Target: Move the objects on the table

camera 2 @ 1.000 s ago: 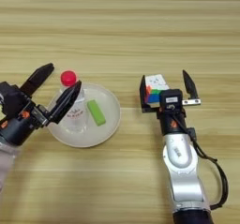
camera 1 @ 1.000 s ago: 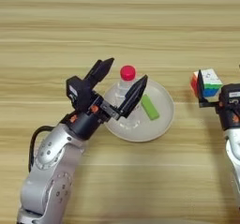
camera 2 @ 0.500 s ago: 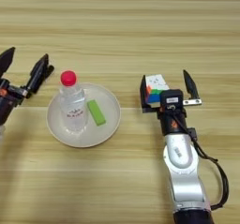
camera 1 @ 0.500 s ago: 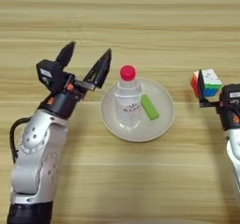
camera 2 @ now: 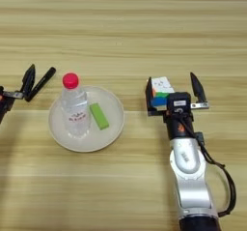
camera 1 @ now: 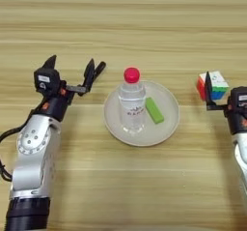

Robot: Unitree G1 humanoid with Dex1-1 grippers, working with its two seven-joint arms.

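The water bottle (camera 1: 131, 102) is stood upright on a white plate (camera 1: 169, 123) at the counter (camera 1: 123, 27) centre, beside a green block (camera 1: 154, 110). The left gripper (camera 1: 72, 73) is held wide, empty, left of the plate, beside a black marker (camera 1: 95, 73). The right gripper (camera 2: 172, 91) is spread above a colour cube (camera 2: 160, 91). Any regrasp is best made low on the bottle.

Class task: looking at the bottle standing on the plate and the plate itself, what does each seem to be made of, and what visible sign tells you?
The small see-through bottle with a red cap looks like thin clear plastic: the plate shows through its glossy wall. The round off-white plate looks like matte plastic or ceramic; its smooth, even, dull surface leaves that open.
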